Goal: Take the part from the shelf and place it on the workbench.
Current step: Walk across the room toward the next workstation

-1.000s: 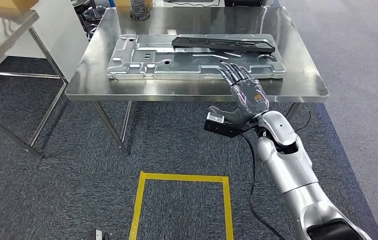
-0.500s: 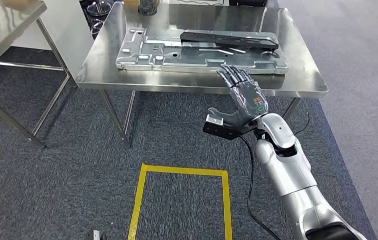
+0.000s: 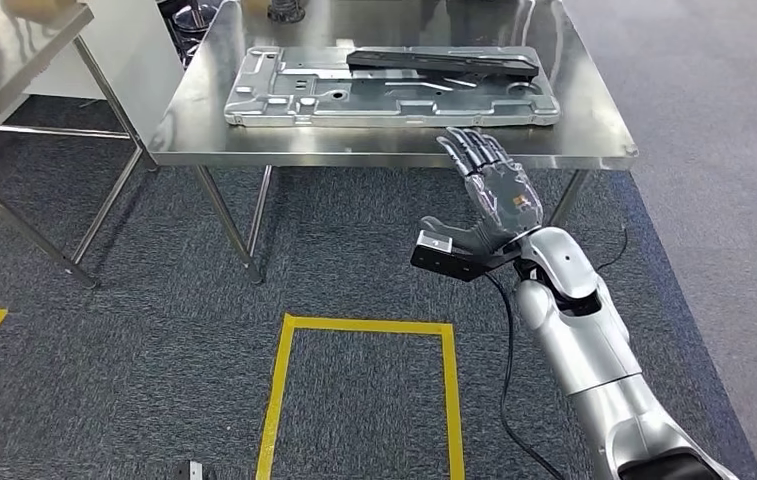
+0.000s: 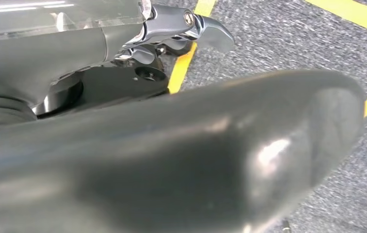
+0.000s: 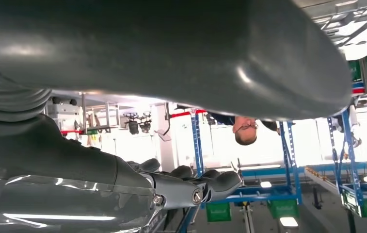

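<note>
Right robot hand (image 3: 494, 195) empty, fingers spread, hovering just off the workbench (image 3: 594, 130) near edge, apart from the part (image 3: 394, 90).

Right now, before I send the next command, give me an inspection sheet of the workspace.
Surface: steel workbench, shiny.
Job's things: large grey metal part flat on the workbench; black part lies on top of it.
Clutter: dark round object at the far edge.
Hands: right hand holds nothing, fingers spread at the near edge; left hand state unclear.
Cables: black cable beside the right arm.
Surroundings: grey carpet, yellow floor tape, second table.
</note>
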Motion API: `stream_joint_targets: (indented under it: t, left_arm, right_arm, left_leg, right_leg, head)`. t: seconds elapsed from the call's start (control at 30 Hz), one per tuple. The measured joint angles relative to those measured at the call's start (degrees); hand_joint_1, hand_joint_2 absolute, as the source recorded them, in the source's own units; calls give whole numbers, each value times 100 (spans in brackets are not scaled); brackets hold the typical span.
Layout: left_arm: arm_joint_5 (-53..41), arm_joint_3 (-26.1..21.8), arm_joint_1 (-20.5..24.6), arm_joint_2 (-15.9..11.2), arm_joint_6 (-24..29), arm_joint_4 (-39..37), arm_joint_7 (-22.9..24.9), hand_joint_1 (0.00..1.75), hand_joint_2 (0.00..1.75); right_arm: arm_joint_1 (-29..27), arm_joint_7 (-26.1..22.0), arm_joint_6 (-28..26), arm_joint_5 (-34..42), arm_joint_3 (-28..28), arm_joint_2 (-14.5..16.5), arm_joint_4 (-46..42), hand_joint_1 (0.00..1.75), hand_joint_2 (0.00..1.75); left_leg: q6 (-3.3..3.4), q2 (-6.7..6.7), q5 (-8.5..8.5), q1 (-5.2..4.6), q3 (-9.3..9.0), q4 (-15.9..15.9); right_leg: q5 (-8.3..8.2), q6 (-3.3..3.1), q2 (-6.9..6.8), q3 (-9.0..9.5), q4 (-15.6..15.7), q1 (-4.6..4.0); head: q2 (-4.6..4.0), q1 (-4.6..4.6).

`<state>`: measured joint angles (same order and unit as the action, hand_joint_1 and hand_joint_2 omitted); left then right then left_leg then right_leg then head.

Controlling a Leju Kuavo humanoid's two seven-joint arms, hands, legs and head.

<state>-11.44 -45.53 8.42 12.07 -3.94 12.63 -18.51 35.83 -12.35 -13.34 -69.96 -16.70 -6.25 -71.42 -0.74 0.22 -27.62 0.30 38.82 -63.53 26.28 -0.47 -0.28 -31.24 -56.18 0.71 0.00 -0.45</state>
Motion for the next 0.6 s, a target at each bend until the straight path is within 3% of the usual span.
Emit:
stream_joint_targets:
  t: [0.07, 0.1, 0.13, 0.17, 0.2, 0.27, 0.33, 0.4, 0.47, 0.57, 0.6]
  left_arm:
    - [-5, 1, -2, 0, 1, 0, 1, 0, 0]
    - [-8, 2, -3, 0, 1, 0, 3, 0, 0]
    - [-11, 3, -4, 0, 1, 0, 6, 0, 0]
    - [-13, 5, -4, -1, 1, 0, 10, 0, 0]
    - [-15, 7, -2, -1, 1, 0, 13, 0, 0]
    - [-16, 14, 6, -2, 1, 0, 15, 0, 0]
    - [-16, 22, 6, -2, 7, 0, 9, 0, 0]
    - [-16, 29, -2, 1, 22, 0, -25, 0, 0]
    - [-12, 35, 1, 6, 33, 0, -68, 0, 0]
    - [2, 38, -3, 9, 36, 0, -99, 0, 0]
    - [5, 38, -12, 9, 36, 0, -103, 0, 0]
  right_arm:
    - [-19, 0, 1, 0, 0, 0, -12, 0, 0]
    - [-32, 0, 1, 0, 0, -1, -12, 0, 0]
    - [-44, 0, 1, 0, 0, -1, -12, 0, 0]
    - [-52, 0, 1, 0, 0, -2, -16, 0, 0]
    - [-56, 0, 1, 0, 0, -2, -23, 0, 0]
    - [-55, -1, 1, 0, 0, -4, -49, 0, 0]
    - [-52, -1, 1, 1, -1, -7, -68, 0, 0]
    - [-53, 4, 4, 16, 3, -13, -67, 0, 0]
    - [-58, 11, 3, 81, 29, -23, -57, 0, 0]
    - [-163, -11, -9, 275, 110, -30, -5, 0, 0]
    - [-236, -30, -16, 348, 144, -31, 26, 0, 0]
  left_leg:
    - [-38, 1, -450, 15, 223, -751]
    - [-50, 1, -529, 21, 256, -987]
    - [-56, 1, -498, 25, 190, -1022]
    - [-51, 1, -381, 29, 16, -831]
    - [-36, 1, -237, 31, -251, -461]
    - [14, -1, -105, 17, -747, 308]
    - [70, -3, -115, -7, -903, 617]
    - [142, 1, -61, 0, -869, 654]
    - [224, 10, 23, 23, -833, 698]
    - [283, 15, 122, 19, -718, 707]
    - [284, 11, 145, 17, -680, 700]
  right_leg:
    - [-83, -20, 0, -115, -10, -6]
    - [-122, -17, 1, -175, -18, -9]
    - [-157, -9, 2, -234, -32, -10]
    - [-187, 4, 4, -287, -48, -10]
    - [-211, 19, 6, -332, -67, -9]
    - [-253, 66, 6, -394, -99, -20]
    - [-302, 130, 2, -421, -108, -31]
    - [-339, 199, 3, -433, -105, -31]
    - [-166, 256, 11, -539, -317, -20]
    - [456, 321, 21, -983, -1398, 4]
    - [563, 335, 21, -1081, -1681, 8]
  head:
    - [0, -6]
    - [0, -6]
    - [0, -7]
    - [0, -7]
    - [0, -8]
    - [0, -5]
    - [0, -9]
    - [0, -17]
    - [0, -9]
    - [0, 2]
    - [0, 3]
